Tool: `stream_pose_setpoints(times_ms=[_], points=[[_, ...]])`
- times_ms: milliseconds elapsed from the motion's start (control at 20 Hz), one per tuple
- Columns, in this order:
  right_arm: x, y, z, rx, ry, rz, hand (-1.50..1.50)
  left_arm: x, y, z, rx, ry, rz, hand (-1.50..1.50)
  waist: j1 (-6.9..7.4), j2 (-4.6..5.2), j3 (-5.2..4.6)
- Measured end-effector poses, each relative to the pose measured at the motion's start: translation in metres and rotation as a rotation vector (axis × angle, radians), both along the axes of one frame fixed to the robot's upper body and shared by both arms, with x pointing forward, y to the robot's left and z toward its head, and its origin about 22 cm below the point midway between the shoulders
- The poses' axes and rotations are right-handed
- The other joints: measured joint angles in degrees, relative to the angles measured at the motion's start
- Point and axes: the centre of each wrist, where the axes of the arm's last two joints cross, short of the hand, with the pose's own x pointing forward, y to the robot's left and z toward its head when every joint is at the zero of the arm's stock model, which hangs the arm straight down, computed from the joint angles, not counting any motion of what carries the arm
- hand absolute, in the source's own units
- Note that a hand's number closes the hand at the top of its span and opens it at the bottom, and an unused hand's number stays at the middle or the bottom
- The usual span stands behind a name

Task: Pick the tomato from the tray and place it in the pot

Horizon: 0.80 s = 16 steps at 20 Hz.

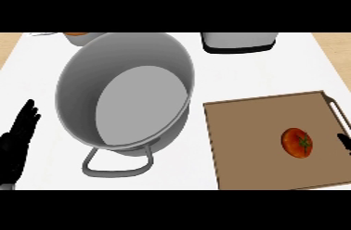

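The tomato (297,142) lies on the brown tray (254,131), toward its right side, nothing touching it. Just beside it, at the view's right edge, only a dark tip of the right hand (345,142) shows; whether its fingers are spread or curled cannot be told. The grey pot (82,85) stands left of the tray on the white worktop (274,71). The left hand (17,136) rests at the left edge, fingers straight and upward.

One tomato (297,142), one tray (254,145), one pot (123,85)
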Motion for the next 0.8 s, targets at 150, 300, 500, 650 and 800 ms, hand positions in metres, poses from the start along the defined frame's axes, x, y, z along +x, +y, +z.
stream_pose_setpoints(times_ms=[150, 300, 500, 650, 800], points=[[-0.038, -0.012, -0.034, -0.038, -0.087, -0.034, -1.5, 0.003, -0.005, -0.002, 0.015, 0.025, -0.004, 0.0, 0.54, -0.03, 0.0], [-0.071, -0.033, -0.046, -0.067, -0.102, -0.028, -1.5, 0.005, -0.009, 0.002, 0.029, 0.039, -0.023, 0.0, 1.89, 0.0, -0.08], [-0.081, -0.051, -0.026, -0.126, -0.02, 0.025, -1.5, 0.011, -0.012, 0.002, 0.039, 0.047, -0.032, 0.0, 2.91, 0.09, -0.17], [-0.071, -0.051, -0.002, -0.167, 0.048, 0.075, -1.5, 0.015, -0.012, -0.001, 0.044, 0.052, -0.039, 0.0, 3.31, 0.15, -0.24], [-0.061, -0.042, 0.022, -0.21, 0.13, 0.137, -1.5, 0.016, -0.011, 0.0, 0.044, 0.048, -0.044, 0.0, 3.58, 0.13, -0.32]])
